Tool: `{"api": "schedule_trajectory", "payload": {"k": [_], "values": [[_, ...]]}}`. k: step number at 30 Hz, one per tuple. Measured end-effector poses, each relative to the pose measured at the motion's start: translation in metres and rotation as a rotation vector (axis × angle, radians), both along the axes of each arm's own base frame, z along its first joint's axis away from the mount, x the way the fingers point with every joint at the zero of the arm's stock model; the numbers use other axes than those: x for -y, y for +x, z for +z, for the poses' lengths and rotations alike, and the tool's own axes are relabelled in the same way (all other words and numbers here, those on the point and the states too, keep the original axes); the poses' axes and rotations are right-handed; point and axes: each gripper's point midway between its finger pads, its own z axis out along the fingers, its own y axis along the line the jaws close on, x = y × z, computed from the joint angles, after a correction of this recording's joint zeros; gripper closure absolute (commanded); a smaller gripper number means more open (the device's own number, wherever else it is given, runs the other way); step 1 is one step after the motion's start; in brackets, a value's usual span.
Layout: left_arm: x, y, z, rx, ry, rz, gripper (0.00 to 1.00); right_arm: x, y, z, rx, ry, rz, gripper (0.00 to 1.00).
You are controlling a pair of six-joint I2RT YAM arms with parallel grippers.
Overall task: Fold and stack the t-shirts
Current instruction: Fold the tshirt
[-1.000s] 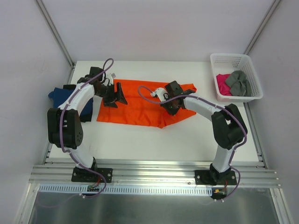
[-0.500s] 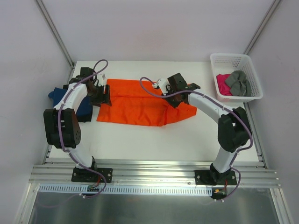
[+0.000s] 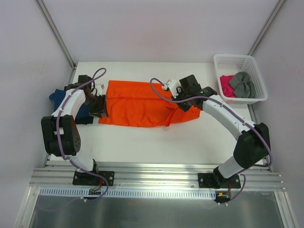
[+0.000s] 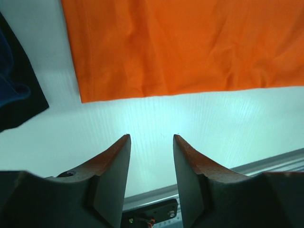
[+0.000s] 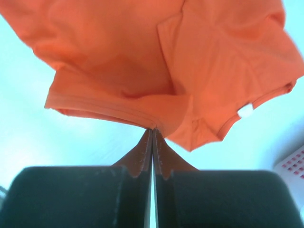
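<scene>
Orange shirt [image 3: 137, 102] lies flat on the bench [image 3: 166, 137], well left of the basket [image 3: 237, 58], one layer folded over. On its basket-side end the right gripper [image 5: 153, 130] has fingers [image 5: 142, 152] clenched on the hem, cloth bunched at the tips. At the end far from the basket the left gripper [image 4: 151, 137] hovers, fingers released, only bare bench between them. Farther from the basket: blue shirt [image 3: 59, 95] on black shirt [image 4: 23, 95]. In the basket: pink shirt [image 3: 225, 85], grey shirt [image 3: 241, 83].

We can read no text, brand, number or sign anywhere; the small white tag [image 5: 245, 111] on the bright orange cloth t-shirt [image 5: 142, 61] is too small to read.
</scene>
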Motion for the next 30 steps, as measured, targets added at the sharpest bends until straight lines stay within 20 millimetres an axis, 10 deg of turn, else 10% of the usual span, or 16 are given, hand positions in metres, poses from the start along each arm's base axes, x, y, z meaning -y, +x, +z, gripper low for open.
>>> {"api": "schedule_trajectory", "payload": {"k": [14,30], "values": [[-0.002,-0.025,-0.027,-0.158,-0.034,0.030,0.54,0.036,-0.010,-0.007,-0.053,-0.006,-0.080,0.99],[-0.012,0.010,-0.056,-0.210,-0.007,0.030,0.56,0.074,-0.017,0.005,-0.040,0.014,-0.174,0.99]]}}
